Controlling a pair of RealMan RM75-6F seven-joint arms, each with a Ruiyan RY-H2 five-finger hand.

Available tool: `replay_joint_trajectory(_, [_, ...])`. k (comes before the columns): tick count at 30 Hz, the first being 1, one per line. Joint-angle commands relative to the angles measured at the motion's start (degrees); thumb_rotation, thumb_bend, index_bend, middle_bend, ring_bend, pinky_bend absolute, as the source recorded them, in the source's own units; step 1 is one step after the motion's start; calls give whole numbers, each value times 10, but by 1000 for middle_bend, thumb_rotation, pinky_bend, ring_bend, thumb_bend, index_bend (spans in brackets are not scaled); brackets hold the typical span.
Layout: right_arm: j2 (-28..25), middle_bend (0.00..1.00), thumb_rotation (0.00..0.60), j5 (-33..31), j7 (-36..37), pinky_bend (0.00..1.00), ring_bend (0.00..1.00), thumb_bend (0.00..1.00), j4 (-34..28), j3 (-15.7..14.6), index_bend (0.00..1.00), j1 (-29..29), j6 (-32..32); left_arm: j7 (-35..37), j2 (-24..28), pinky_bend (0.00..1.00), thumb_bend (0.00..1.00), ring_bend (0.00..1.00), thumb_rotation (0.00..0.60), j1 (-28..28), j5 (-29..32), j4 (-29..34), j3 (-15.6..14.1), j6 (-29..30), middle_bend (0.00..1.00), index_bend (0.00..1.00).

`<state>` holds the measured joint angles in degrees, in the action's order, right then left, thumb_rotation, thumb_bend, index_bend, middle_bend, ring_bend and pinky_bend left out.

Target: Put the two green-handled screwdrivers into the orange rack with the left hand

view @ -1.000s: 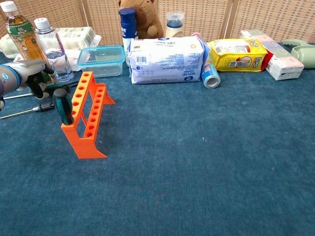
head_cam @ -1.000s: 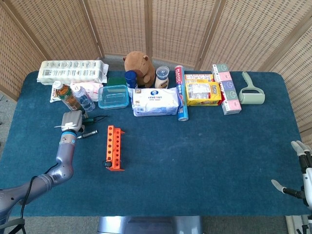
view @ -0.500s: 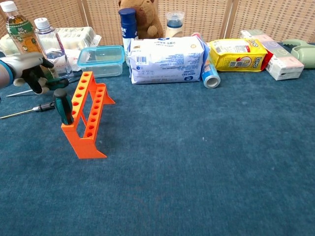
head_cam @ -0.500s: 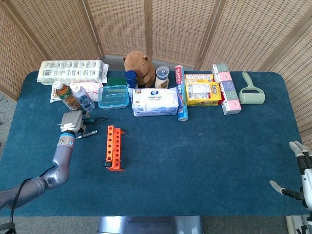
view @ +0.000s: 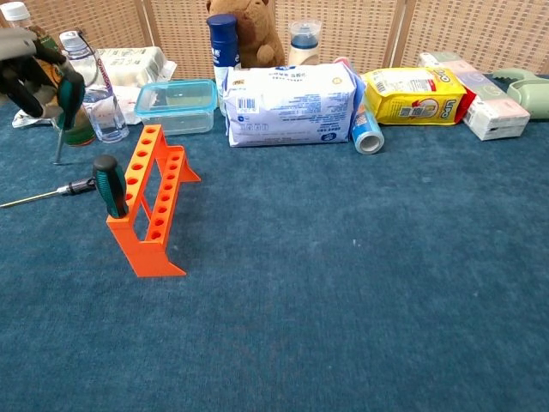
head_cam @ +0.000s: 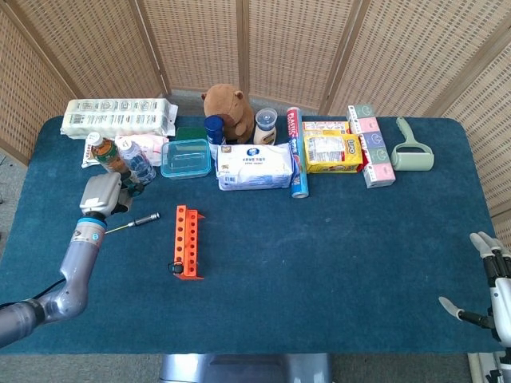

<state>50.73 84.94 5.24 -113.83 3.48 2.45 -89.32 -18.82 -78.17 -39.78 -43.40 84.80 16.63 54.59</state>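
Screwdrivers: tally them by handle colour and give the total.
Green-handled: 2 (racked screwdriver, held screwdriver in the left hand)
Dark-handled: 1 (loose screwdriver lying on the table)
Total: 3

Setting, as we record it: one rectangular table with rounded corners, topped in dark blue carpet-like cloth (head_cam: 335, 239), its far edge set close against the screen. Behind it we note a folding screen of woven tan wicker panels (head_cam: 200, 40) in pale wooden frames, angled inward at both ends. Beyond the table's left and right edges we see grey floor (head_cam: 9, 171). Lighting even, soft, casting faint shadows.
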Motion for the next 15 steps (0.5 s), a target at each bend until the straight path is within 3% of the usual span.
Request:
replay_joint_trajectory(1, [0, 43, 600, 2, -1, 7, 0, 104, -1, -1, 15, 1, -1, 5, 42, 864, 442, 717, 600, 14, -20, 60, 5, 27, 780, 514])
replay_joint_trajectory(15, [-2, 43, 600, 6, 2, 7, 0, 105, -1, -3, 15, 4, -8, 80, 173, 864, 441, 718, 600, 73, -125, 272, 14, 90, 780, 513])
